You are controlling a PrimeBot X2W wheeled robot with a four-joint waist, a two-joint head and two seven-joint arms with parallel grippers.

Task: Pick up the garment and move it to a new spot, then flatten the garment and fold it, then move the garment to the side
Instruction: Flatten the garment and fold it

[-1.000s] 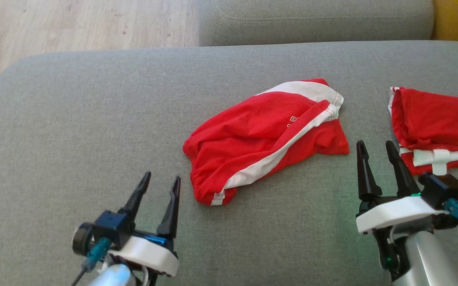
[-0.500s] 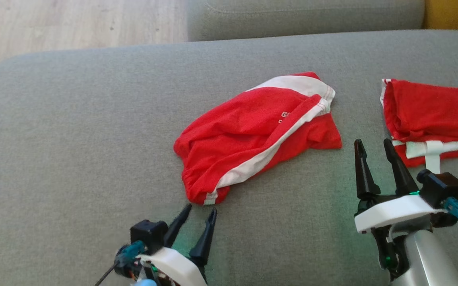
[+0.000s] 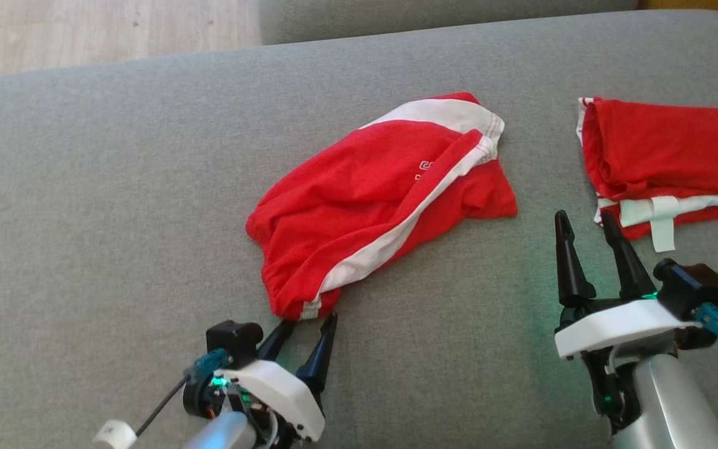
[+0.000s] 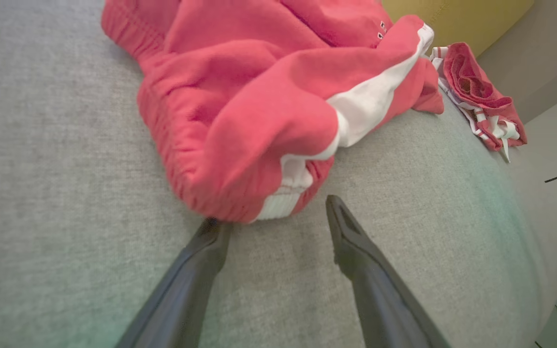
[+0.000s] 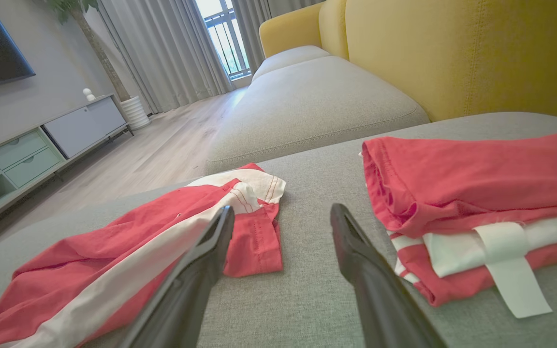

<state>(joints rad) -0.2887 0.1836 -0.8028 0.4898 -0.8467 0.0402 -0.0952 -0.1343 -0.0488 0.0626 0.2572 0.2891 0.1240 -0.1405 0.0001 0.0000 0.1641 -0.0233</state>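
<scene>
Left tool (image 3: 310, 320) gapes empty at the hem of the red garment (image 3: 359, 199), whose white print (image 3: 424, 169) is unreadable.

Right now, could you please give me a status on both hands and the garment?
Left hand open, poised at near end of crumpled red garment, no grip. Right hand open, holding nothing. Folded red garment lies apart, beside right hand.

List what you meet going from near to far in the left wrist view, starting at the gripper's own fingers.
left gripper, jaws open → crumpled red shorts → folded red garment → yellow sofa back
</scene>
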